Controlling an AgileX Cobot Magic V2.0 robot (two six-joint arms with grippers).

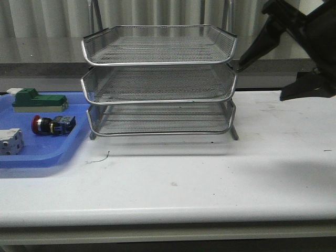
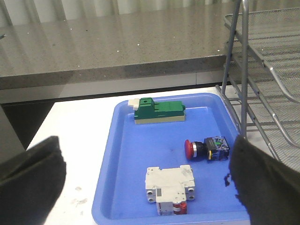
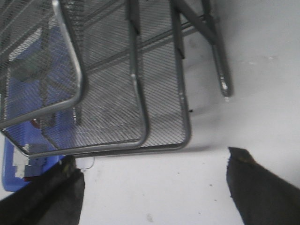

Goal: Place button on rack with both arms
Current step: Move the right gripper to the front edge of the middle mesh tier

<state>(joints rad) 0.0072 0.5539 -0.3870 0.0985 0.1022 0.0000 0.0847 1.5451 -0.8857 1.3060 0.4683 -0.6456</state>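
— Since the rack [image 1: 157,79] is the biggest thing on the table [image 1: 210,173], where does it stand?

— Middle of the table, three mesh tiers stacked, nothing in any of them as far as I can see. Just beside it on the robot's left lies the blue tray [image 1: 47,152].

— And the arms?

— The right gripper [image 3: 152,187] hangs just to the right of the rack, fingers spread wide, holding nothing. The left gripper [image 2: 147,183] hovers over the tray, also wide and empty.

— Where is the button [image 2: 206,148]?

— On its side in the tray, red head pointing away from the rack, between the green-and-beige block [image 2: 159,111] and the white terminal block [image 2: 169,190].

— How should the pick go?

— I'd judge the left arm should centre over the black body, not the round head, which could roll, then descend straight and close without nudging the white terminal block.
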